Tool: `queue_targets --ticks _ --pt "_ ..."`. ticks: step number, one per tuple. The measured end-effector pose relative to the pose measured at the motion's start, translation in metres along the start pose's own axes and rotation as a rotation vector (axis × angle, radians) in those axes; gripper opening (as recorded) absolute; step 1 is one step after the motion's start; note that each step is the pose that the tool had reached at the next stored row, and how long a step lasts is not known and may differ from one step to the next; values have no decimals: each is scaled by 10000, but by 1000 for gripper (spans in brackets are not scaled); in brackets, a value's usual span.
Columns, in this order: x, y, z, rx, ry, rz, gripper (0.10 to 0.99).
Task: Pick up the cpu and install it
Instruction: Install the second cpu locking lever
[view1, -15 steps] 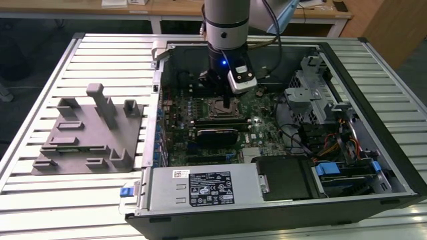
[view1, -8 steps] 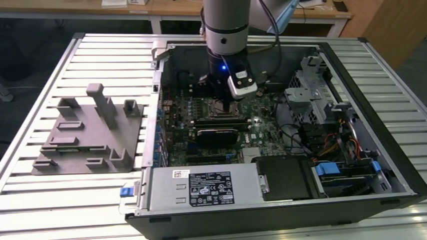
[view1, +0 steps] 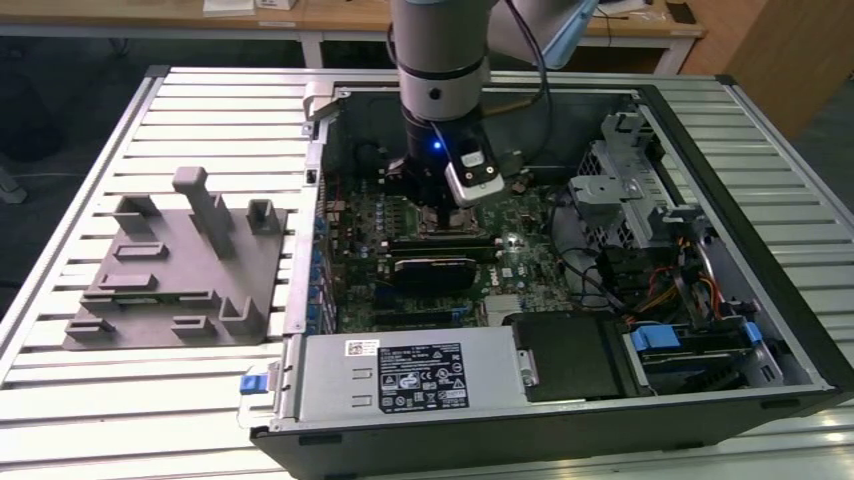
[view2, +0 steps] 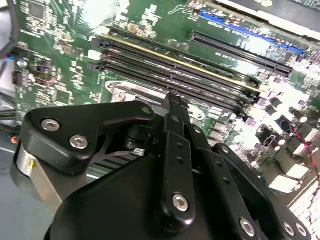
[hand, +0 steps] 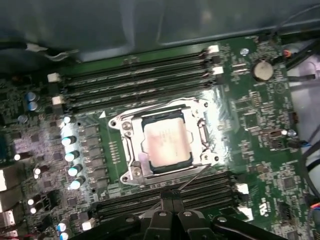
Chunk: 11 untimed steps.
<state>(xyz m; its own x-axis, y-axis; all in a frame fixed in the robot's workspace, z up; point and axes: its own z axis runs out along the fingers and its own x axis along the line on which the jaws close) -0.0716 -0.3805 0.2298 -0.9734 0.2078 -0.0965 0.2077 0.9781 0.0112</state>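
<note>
The cpu, a small square chip with a pale silvery top, lies flat inside the metal-rimmed socket frame on the green motherboard. My gripper hangs just off the socket's edge, over the neighbouring memory slots. Its two black fingers are pressed together and nothing shows between them. In the second wrist view the gripper stands shut above the board, with the socket's corner just beyond it. In the exterior view the gripper reaches down into the open computer case over the socket area.
Long black memory slots run on both sides of the socket. The case holds a power supply, a drive cage and loose cables. A grey fixture sits on the slatted table at the exterior view's left.
</note>
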Motion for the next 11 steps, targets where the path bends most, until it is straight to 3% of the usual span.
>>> queue_targets --ticks 7,11 --pt "83 -62 58 -65 11 -312 106" --pt "105 -91 93 -177 32 -433 106"
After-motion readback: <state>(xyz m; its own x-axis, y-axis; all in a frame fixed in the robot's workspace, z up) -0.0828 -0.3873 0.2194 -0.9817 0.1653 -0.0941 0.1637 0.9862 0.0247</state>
